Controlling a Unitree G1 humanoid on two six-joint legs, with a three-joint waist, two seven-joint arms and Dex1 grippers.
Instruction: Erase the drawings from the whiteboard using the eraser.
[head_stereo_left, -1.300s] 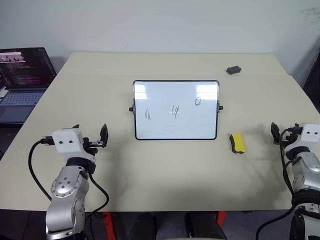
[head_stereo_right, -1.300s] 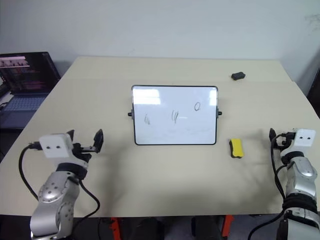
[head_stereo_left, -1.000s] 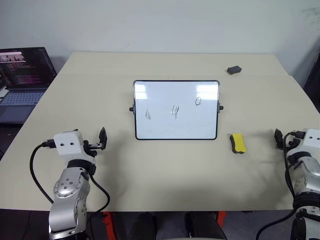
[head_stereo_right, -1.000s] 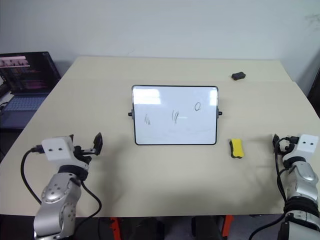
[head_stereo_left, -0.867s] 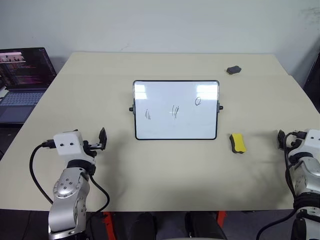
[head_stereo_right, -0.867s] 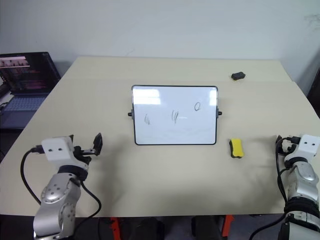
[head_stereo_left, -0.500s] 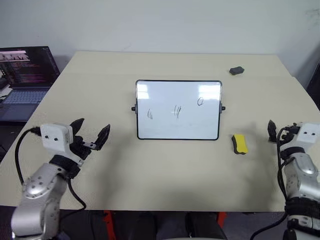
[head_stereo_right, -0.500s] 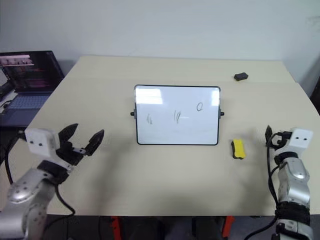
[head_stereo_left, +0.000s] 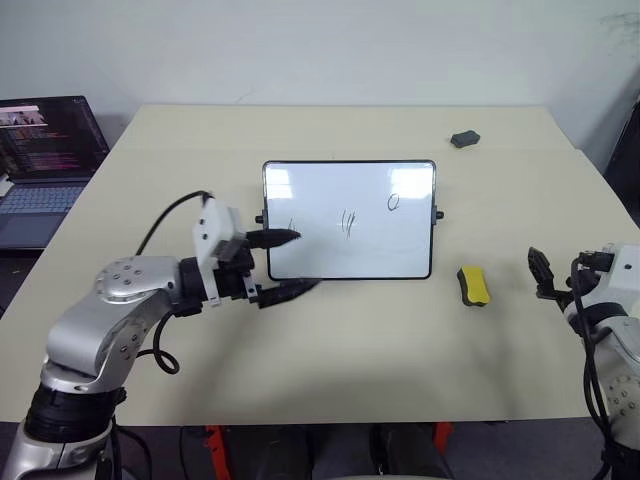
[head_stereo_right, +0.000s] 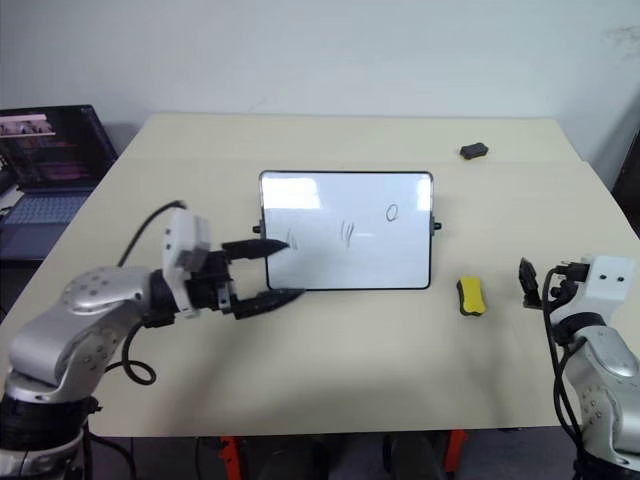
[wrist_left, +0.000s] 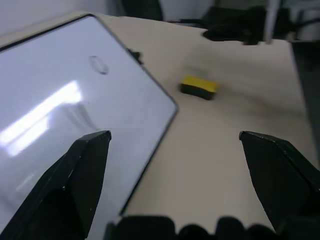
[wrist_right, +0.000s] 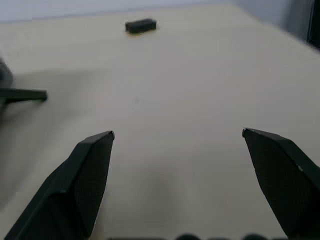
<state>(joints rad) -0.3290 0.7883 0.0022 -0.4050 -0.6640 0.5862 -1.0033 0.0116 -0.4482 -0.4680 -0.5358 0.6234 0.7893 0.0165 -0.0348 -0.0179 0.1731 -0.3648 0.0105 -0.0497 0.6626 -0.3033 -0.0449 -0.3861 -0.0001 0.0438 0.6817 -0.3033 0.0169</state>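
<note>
The whiteboard (head_stereo_left: 370, 250) stands propped at the middle of the table. Its drawings are a small oval loop (head_stereo_left: 393, 202) and short upright strokes (head_stereo_left: 347, 223). More strokes sit near the board's left edge, partly behind my finger. My left gripper (head_stereo_left: 292, 263) is open and points to the right at the board's lower left corner, one finger in front of the board face and the other below its bottom edge. The eraser (head_stereo_left: 473, 285), yellow on a black base, lies flat just right of the board and also lies ahead in the left wrist view (wrist_left: 199, 87). My right gripper (head_stereo_left: 548, 275) hangs open and empty, right of the eraser.
An open laptop (head_stereo_left: 45, 150) sits off the table's far left. A small dark grey lump (head_stereo_left: 464, 139) lies at the far right of the table and is seen ahead in the right wrist view (wrist_right: 140, 25).
My left arm has swung right and up from the table's left side to the whiteboard's lower left corner, gripper now pointing right. My right gripper has shifted left and risen slightly.
</note>
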